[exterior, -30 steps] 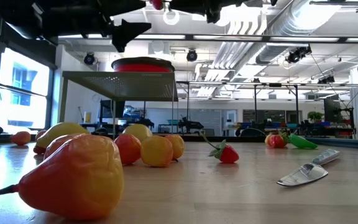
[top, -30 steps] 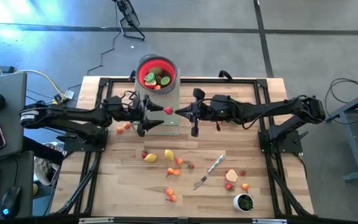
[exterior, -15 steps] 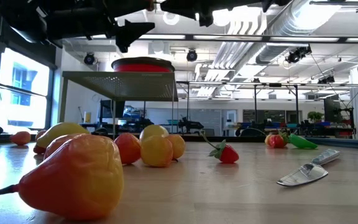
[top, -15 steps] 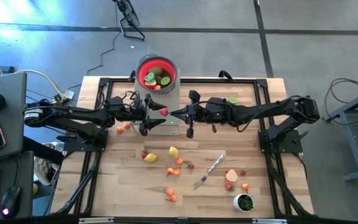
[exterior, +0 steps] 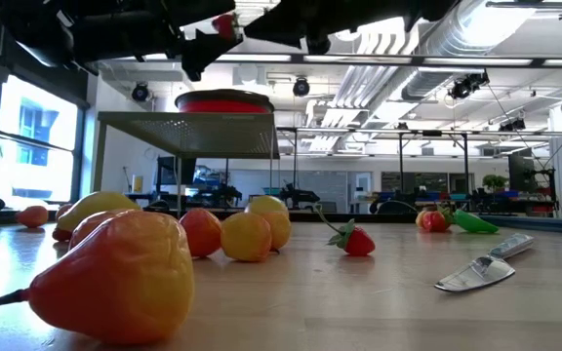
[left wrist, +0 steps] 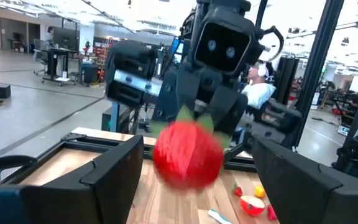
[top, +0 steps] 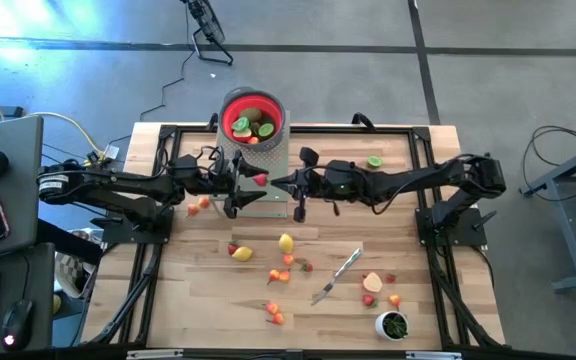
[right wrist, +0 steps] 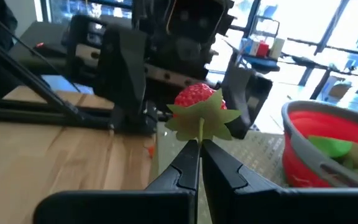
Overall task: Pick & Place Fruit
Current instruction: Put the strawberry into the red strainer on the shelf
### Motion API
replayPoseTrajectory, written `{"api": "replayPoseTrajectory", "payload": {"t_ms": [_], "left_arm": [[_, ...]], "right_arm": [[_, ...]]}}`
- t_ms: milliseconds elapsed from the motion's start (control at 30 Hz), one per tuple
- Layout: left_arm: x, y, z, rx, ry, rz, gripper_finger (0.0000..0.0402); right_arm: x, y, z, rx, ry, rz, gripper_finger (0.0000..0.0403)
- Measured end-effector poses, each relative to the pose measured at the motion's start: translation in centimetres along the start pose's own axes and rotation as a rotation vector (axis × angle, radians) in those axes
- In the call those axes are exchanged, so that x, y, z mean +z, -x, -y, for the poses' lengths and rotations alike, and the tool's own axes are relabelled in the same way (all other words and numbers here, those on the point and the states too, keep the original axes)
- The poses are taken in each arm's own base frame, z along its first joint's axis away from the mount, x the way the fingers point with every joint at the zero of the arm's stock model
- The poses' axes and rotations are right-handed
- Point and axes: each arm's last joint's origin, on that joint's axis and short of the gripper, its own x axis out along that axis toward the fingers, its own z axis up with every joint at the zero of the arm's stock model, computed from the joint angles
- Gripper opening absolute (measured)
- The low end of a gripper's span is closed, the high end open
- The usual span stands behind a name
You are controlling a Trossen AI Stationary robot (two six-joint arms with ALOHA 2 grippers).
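A red toy strawberry [right wrist: 199, 99] hangs in the air just in front of the perforated metal stand [top: 264, 178], pinched by its thin green stem between the closed fingertips of your right gripper [right wrist: 199, 146]. Your left gripper [left wrist: 194, 168] faces it from the other side, its two dark fingers [left wrist: 114, 171] spread wide with the berry between them and touching neither, as far as you can see. In the overhead view the two grippers meet nose to nose at the stand, the strawberry [top: 259, 179] a small red dot between them.

On top of the stand sits the red bowl [top: 230, 108], already holding green and tan pieces. The rest of the fruit lies scattered on the wooden table [top: 188, 290]: a yellow lemon [top: 286, 242], a yellow-and-red piece [top: 241, 253] to its left, small orange pieces [top: 274, 314] nearer the front edge, a halved fruit [top: 372, 283] near the front right and a lime half [top: 374, 161] just behind your right arm. A silver knife [top: 338, 274] lies aslant right of centre, and a small white cup [top: 392, 324] of greens stands at the front right.
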Motion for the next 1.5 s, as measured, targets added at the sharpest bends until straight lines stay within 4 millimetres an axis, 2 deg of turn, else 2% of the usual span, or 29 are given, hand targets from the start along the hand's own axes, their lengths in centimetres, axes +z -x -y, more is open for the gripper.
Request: {"api": "replayPoseTrajectory", "payload": {"t_ms": [667, 1167, 1333, 1500], "left_arm": [[-0.08, 0.00, -0.01, 0.002, 0.002, -0.009, 0.0290], [-0.08, 0.00, -0.02, 0.002, 0.002, -0.009, 0.0171], [-0.08, 0.00, -0.02, 0.002, 0.002, -0.009, 0.0149], [-0.08, 0.00, -0.02, 0.002, 0.002, -0.008, 0.0145]], "right_arm": [[-0.19, -0.48, -0.07, -0.012, -0.003, 0.033, 0.0004], [-0.31, -0.47, -0.08, -0.010, -0.001, 0.019, 0.0004], [-0.31, -0.47, -0.08, -0.010, -0.001, 0.018, 0.0004], [-0.30, -0.46, -0.08, -0.010, -0.001, 0.019, 0.0004]]}}
